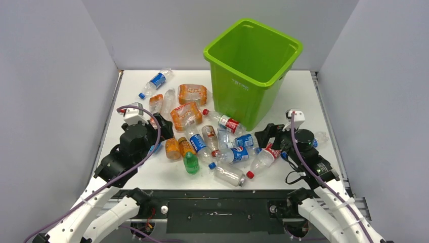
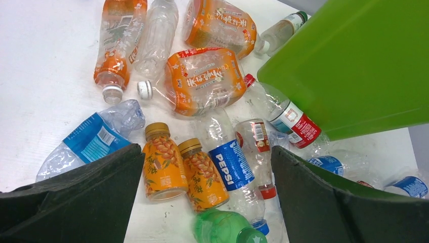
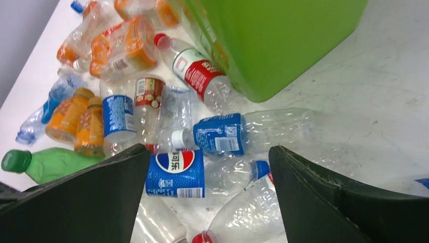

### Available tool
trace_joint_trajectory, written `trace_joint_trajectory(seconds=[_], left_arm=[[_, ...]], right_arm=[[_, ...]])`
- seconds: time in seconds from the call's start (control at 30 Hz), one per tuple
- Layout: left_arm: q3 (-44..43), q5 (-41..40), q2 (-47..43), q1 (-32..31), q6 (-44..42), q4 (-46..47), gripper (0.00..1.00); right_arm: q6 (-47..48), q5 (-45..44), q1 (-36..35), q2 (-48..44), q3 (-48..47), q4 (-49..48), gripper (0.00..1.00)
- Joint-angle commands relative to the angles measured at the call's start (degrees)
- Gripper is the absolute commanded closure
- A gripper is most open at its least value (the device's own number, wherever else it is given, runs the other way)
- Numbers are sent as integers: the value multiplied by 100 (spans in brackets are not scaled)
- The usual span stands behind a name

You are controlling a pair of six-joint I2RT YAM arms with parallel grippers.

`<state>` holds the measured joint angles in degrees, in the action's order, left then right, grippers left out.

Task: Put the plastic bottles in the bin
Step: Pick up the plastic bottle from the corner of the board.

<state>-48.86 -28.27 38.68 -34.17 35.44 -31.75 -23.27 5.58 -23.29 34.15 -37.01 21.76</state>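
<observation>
The lime-green bin (image 1: 253, 66) stands upright at the back right of the white table. Many crushed plastic bottles (image 1: 207, 142) lie in a heap in front of it and to its left. My left gripper (image 1: 163, 132) is open and empty, hovering over two small orange bottles (image 2: 162, 162), a Pepsi bottle (image 2: 230, 164) and a small green bottle (image 2: 222, 228). My right gripper (image 1: 268, 139) is open and empty above a blue Pepsi-labelled bottle (image 3: 177, 174) and a clear red-capped bottle (image 3: 248, 217). The bin's wall (image 3: 273, 40) is just beyond them.
Two larger orange-labelled bottles (image 1: 192, 93) lie left of the bin. A blue-labelled bottle (image 1: 156, 82) lies at the back left. One clear bottle (image 1: 319, 136) lies right of the right arm. Grey walls close in the table on both sides and at the back.
</observation>
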Motion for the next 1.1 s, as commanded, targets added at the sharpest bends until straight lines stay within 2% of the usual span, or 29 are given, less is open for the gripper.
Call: trace_joint_trajectory(seconds=[0.0, 0.13, 0.37, 0.43, 0.53, 0.63, 0.77, 0.83, 1.07], left_arm=[[43, 87, -220, 39, -145, 425, 4], [354, 414, -632, 98, -315, 794, 4], [580, 966, -893, 157, -507, 1172, 4], [661, 1173, -941, 157, -592, 1289, 4], [777, 1385, -961, 141, -772, 1405, 4], [758, 1469, -877, 104, -853, 1381, 4], [685, 1538, -674, 95, -872, 1256, 4], [636, 1571, -559, 95, -869, 1189, 4], [642, 1980, -478, 95, -919, 1246, 4]], right_arm=[[119, -134, -483, 322, -245, 54, 10], [19, -1248, -1600, 686, -280, 218, 10], [-151, -3886, -4481, 1961, -722, 588, 10], [-141, -4352, -4899, 2470, -928, 675, 10], [-237, -4807, -5095, 2848, -1055, 689, 10], [-565, -4867, -5067, 2366, -969, 571, 10], [-1168, -4323, -4892, 1652, -740, 715, 10], [-1498, -4014, -4887, 1528, -646, 984, 10], [-1768, -3011, -5013, 1596, -357, 1537, 10]])
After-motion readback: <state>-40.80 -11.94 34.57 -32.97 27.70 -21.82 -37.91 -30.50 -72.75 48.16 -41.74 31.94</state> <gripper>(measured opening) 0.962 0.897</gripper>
